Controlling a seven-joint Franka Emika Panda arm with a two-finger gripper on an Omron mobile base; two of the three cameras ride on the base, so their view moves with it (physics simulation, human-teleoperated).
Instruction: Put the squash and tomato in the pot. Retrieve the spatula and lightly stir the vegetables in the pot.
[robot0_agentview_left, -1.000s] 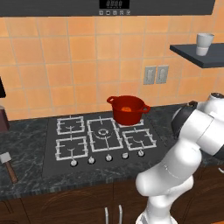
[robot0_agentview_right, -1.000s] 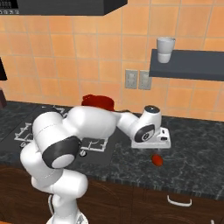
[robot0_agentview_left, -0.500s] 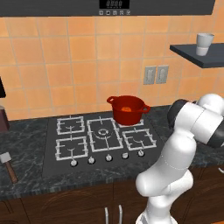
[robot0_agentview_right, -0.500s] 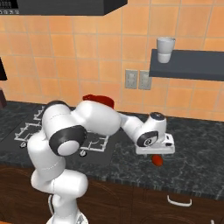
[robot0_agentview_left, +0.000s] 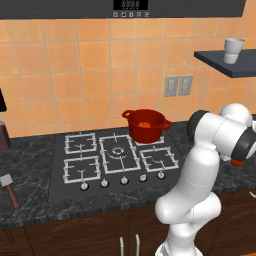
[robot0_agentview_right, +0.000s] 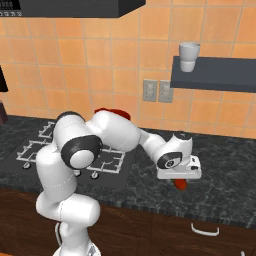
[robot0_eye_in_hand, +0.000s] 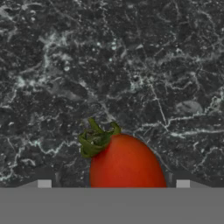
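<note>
Far off to the jaws' left, at the counter's end, the spatula (robot0_agentview_left: 9, 187) lay flat with its grey blade toward the wall and its wooden handle toward the front edge. Next along came the hob (robot0_agentview_left: 115, 157), and on its rear burner stood the pot (robot0_agentview_left: 145, 125), well apart from the jaws, with the squash (robot0_agentview_left: 145, 125) showing as an orange lump inside it (only a bit of it could be seen over the rim).

Further right, the arm reached out low over the dark counter (robot0_agentview_right: 230, 170), and the gripper (robot0_agentview_right: 179, 179) pointed straight down. The tomato (robot0_eye_in_hand: 126, 162) sat on the counter directly under it, between the two fingertips (robot0_eye_in_hand: 44, 183). Seen from the hand, its green stem leaned away to the upper left, and a tip stood on either side with a clear gap to the red skin. The jaws stood wide apart, nearly as wide as they go, and gripped nothing; neither tip touched the tomato.

Beyond the jaws, up on the wall, a dark shelf (robot0_agentview_right: 215, 75) carried a white cup (robot0_agentview_right: 189, 56).
</note>
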